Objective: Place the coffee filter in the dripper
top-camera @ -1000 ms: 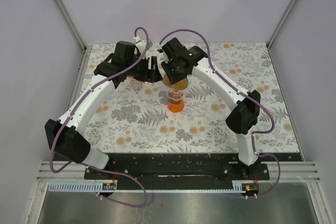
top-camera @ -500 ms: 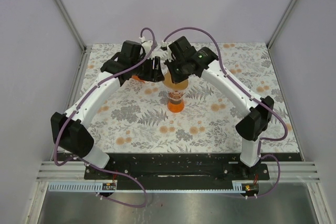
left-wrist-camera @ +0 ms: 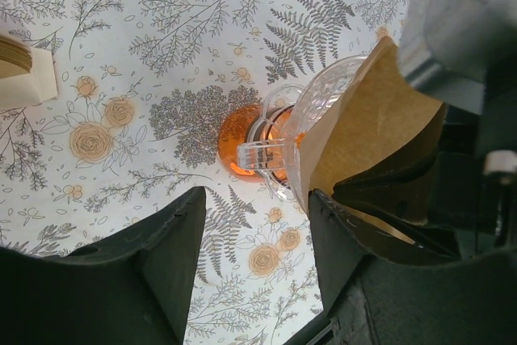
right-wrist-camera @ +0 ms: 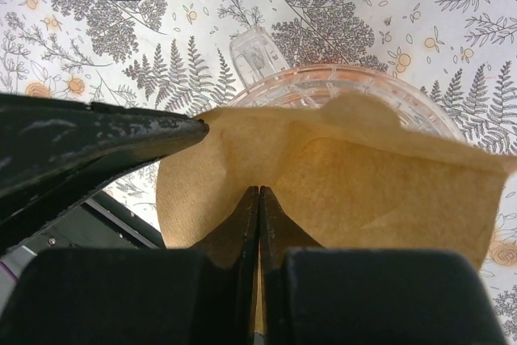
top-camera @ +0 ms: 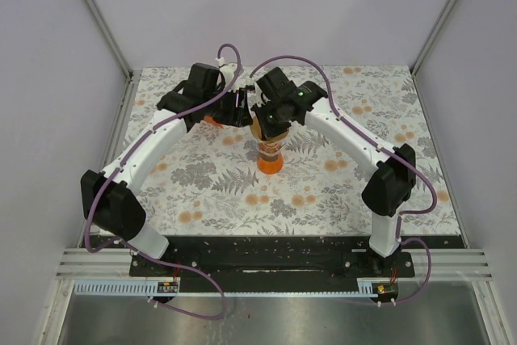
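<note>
The dripper [top-camera: 271, 153] stands mid-table, a clear cone [right-wrist-camera: 339, 86] on an orange base [left-wrist-camera: 241, 140]. The tan coffee filter [right-wrist-camera: 339, 183] sits partly opened in the cone's mouth, its top above the rim; it also shows in the left wrist view [left-wrist-camera: 371, 119]. My right gripper [right-wrist-camera: 258, 199] is shut inside the filter's opening, directly above the dripper [top-camera: 271, 121]. My left gripper [left-wrist-camera: 257, 199] is open beside the dripper on its left [top-camera: 244, 108]. One of its fingers [right-wrist-camera: 105, 147] touches the filter's edge.
The orange wedge holder [top-camera: 211, 119] with its stack of tan papers [left-wrist-camera: 20, 70] stands just left of the dripper, mostly under the left arm. The floral mat [top-camera: 323, 191] covers the table, with grey walls on three sides.
My left gripper has barely moved, up against the filter and dripper. My right gripper has shifted slightly left and down with the filter over the cone.
</note>
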Available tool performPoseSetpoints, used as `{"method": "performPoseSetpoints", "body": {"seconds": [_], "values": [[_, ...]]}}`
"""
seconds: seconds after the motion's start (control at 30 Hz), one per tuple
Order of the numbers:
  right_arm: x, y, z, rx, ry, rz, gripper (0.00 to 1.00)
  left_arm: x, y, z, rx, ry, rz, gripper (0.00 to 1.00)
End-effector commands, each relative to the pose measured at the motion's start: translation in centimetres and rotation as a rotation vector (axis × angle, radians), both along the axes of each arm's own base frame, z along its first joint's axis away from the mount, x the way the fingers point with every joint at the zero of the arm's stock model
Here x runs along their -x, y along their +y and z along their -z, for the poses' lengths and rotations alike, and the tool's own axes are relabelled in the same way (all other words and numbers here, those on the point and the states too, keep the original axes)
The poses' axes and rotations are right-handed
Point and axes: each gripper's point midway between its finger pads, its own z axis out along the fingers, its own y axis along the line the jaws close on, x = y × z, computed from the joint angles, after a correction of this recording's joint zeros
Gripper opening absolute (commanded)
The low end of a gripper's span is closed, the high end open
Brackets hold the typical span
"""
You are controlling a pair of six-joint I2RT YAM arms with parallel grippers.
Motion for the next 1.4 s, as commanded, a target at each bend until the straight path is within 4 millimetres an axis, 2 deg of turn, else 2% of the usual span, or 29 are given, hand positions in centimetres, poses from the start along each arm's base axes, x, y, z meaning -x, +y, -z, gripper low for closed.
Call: {"method": "performPoseSetpoints", "body": {"seconds": [0.0, 0.07, 0.17, 0.33, 0.53, 0.8, 1.03, 1.13, 1.23, 1.37], "values": [[-0.5, 0.9, 0.2, -0.003, -0.016, -0.009, 0.0, -1.0, -0.4, -1.7, 0.012, -0.072, -0.002, 0.57], [-0.7, 0.8, 0.4, 0.013, -0.018, -0.004, 0.0, -0.9, -0.4, -1.8, 0.012, -0.072, 0.002, 0.57], [-0.9, 0.8, -0.3, 0.015, -0.028, -0.002, 0.08, -0.9, -0.4, -2.0, 0.016, -0.077, 0.001, 0.57], [-1.7, 0.7, -4.0, -0.018, -0.111, 0.01, 0.26, -0.9, -0.5, -2.2, 0.026, -0.076, 0.005, 0.57], [-2.2, 0.3, -7.0, -0.039, -0.187, 0.013, 0.42, -0.8, -0.4, -1.9, 0.013, -0.075, 0.001, 0.57], [-4.0, -2.8, -9.3, 0.041, -0.328, 0.146, 0.53, -0.9, -0.4, -2.2, 0.012, -0.086, 0.0, 0.57], [-3.9, -3.1, -12.2, -0.07, -0.431, 0.174, 0.59, -0.9, -0.4, -2.0, 0.009, -0.083, 0.001, 0.57], [-4.5, -4.0, -11.5, -0.038, -0.463, 0.214, 0.65, -1.0, -0.4, -2.1, 0.01, -0.086, 0.0, 0.57], [-5.3, -4.9, -9.0, 0.049, -0.448, 0.235, 0.67, -1.0, -0.3, -2.1, 0.009, -0.085, -0.002, 0.57], [-5.7, -4.7, -6.2, 0.083, -0.39, 0.227, 0.67, -0.9, -0.3, -2.0, 0.007, -0.085, -0.001, 0.57]]}}
